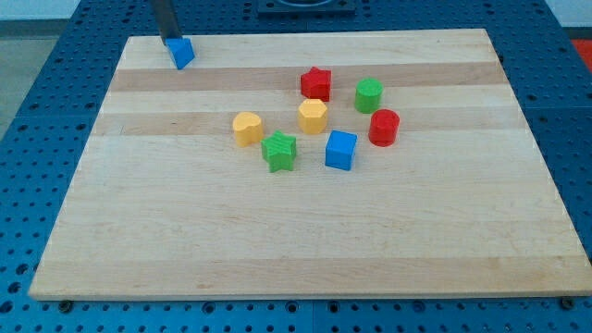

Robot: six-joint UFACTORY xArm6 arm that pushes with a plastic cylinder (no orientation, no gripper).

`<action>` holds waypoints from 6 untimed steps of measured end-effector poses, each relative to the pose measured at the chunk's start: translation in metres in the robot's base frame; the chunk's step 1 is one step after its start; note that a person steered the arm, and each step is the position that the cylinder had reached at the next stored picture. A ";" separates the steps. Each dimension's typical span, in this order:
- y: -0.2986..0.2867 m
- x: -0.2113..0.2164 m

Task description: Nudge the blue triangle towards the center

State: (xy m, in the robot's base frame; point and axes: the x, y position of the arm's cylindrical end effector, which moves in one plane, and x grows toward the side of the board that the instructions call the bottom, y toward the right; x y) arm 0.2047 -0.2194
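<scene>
The blue triangle (181,52) sits near the top left corner of the wooden board (185,231). My tip (169,40) comes down from the view's top and rests right at the triangle's upper left side, touching or nearly touching it. A cluster of blocks lies around the board's centre, to the right and below the triangle: a red star (315,83), a green cylinder (368,94), a yellow hexagon (313,117), a red cylinder (384,127), a yellow block (247,128), a green star (278,151) and a blue cube (340,150).
The board lies on a blue perforated table (55,111) that shows on all sides. The board's top edge runs just above the blue triangle.
</scene>
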 end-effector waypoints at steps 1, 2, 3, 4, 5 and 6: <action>-0.002 0.002; -0.002 0.014; -0.002 0.027; -0.002 0.042; 0.000 0.049; 0.010 0.050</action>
